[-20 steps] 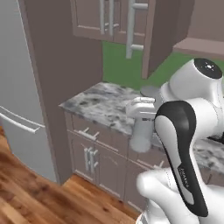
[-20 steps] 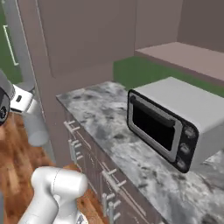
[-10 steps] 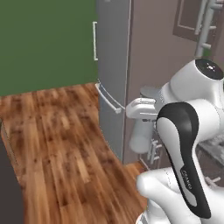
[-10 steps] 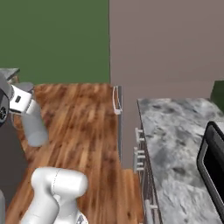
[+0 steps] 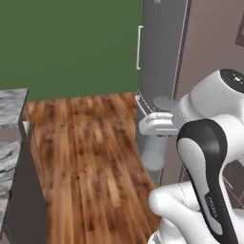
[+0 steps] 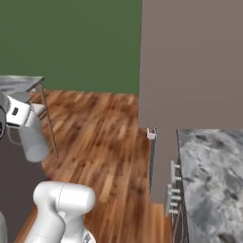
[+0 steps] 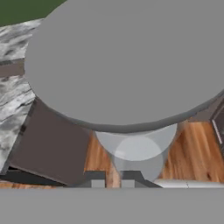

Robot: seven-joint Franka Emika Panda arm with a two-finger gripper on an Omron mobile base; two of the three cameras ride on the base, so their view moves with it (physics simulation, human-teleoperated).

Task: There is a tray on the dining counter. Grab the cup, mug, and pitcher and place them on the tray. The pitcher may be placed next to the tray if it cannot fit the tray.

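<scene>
At right of centre in the left base view, we see the gripper (image 5: 153, 123) clenched on the tall, pale grey translucent pitcher (image 5: 154, 151), which hangs above the wooden floor (image 5: 90, 157). Our hand view looks down past its wide rim (image 7: 127, 61) to a marbled counter (image 7: 15, 94) at the left edge.
</scene>
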